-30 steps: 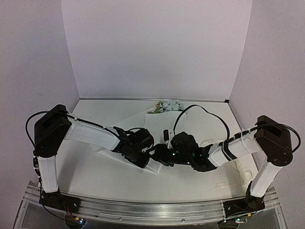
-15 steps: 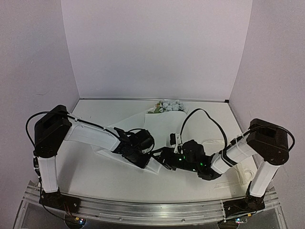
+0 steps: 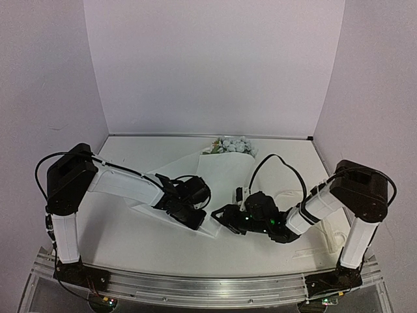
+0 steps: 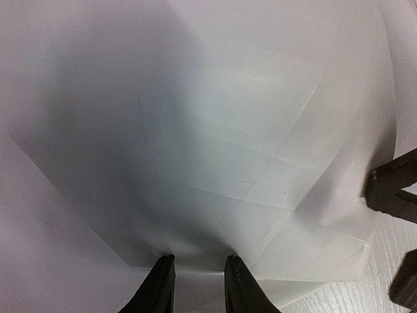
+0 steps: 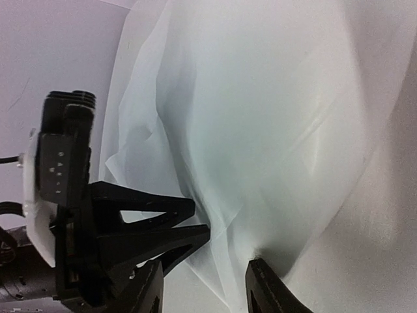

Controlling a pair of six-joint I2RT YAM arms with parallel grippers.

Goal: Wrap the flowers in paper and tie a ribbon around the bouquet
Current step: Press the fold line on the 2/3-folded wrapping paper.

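The left gripper (image 4: 199,267), narrow, seemingly pinches the paper (image 4: 215,130) edge; right gripper (image 5: 205,266) half-open just beside.

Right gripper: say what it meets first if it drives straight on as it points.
The paper, lying just ahead of the right gripper and its open jaws. The left gripper sits off to the side, probably clear, though depth is unclear.

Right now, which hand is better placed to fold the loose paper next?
Probably the right hand: it is open beside the narrow end of the paper. The left hand is pinching that end, so letting go might undo the wrap.
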